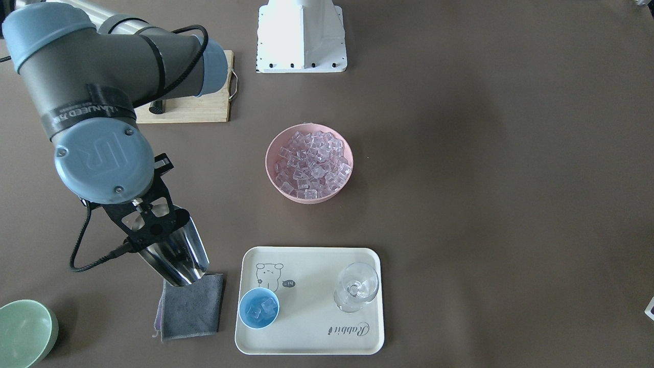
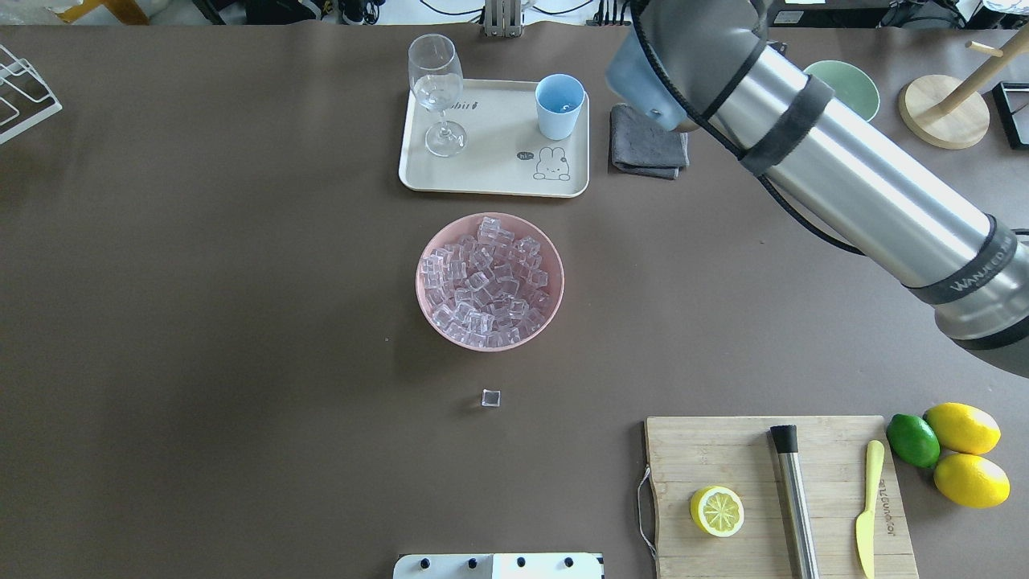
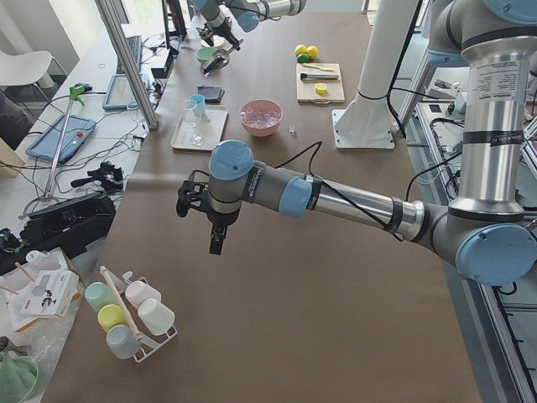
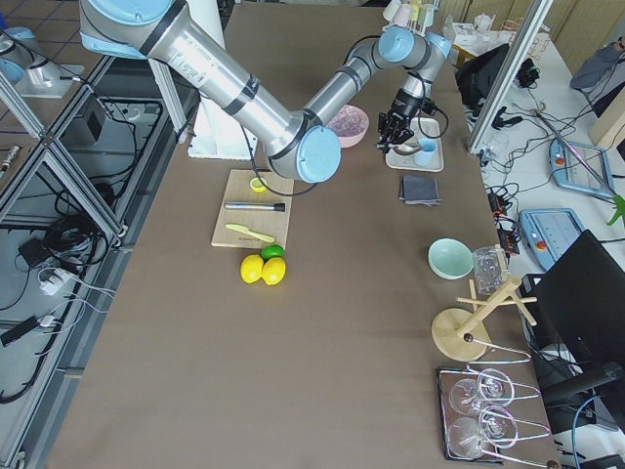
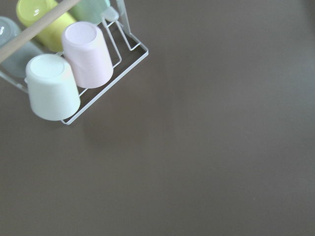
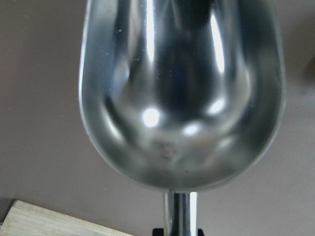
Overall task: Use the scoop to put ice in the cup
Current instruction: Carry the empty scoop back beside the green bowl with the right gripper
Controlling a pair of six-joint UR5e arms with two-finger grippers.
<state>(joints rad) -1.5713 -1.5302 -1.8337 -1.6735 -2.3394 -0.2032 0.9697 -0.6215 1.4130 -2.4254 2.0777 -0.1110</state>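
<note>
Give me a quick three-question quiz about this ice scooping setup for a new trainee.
1. True or false: the scoop is empty.
2. Where does the cup stand? A: on the tray. B: on the cutting board. C: on the grey cloth.
3. Fill in: one stray ice cube lies outside the ___ bowl.
Key: 1 true; 2 A; 3 pink.

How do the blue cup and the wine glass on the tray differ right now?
The blue cup is opaque and stemless; the wine glass is clear and stemmed. The blue cup holds a few ice cubes; the wine glass looks empty. Both stand upright on the tray, at opposite ends.
</note>
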